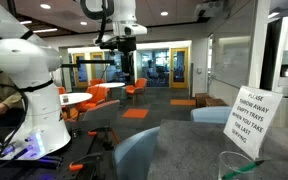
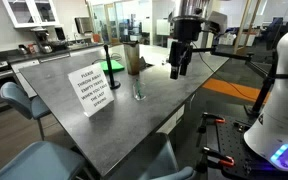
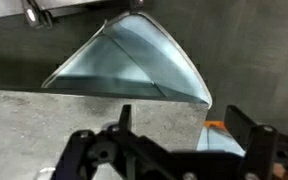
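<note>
End effector is shown suspended above the bench, jaws spread wide and nothing held. A dark cup and a paper sign are seen nearby.

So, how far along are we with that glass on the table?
Nothing looks done: the glass stands upright on the table, apart from the gripper. In hand: nothing, jaws open and empty above the table. Left: the whole approach and grip.
</note>
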`<action>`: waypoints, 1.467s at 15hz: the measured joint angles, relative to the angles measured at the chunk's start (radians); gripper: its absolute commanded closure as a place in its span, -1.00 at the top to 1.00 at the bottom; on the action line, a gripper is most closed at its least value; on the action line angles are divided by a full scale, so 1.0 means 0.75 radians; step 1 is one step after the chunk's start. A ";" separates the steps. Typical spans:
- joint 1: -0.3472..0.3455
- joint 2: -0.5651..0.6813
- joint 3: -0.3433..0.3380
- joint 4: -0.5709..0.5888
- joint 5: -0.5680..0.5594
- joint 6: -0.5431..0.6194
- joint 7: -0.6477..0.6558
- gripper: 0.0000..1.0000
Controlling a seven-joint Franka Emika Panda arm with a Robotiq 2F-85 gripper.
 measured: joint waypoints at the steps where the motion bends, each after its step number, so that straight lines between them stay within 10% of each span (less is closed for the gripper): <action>1: 0.000 0.002 0.000 -0.004 0.000 0.000 0.000 1.00; 11: -0.008 0.016 0.002 0.007 0.001 0.031 0.004 1.00; 22: -0.337 0.655 0.075 0.259 -0.239 0.967 0.394 1.00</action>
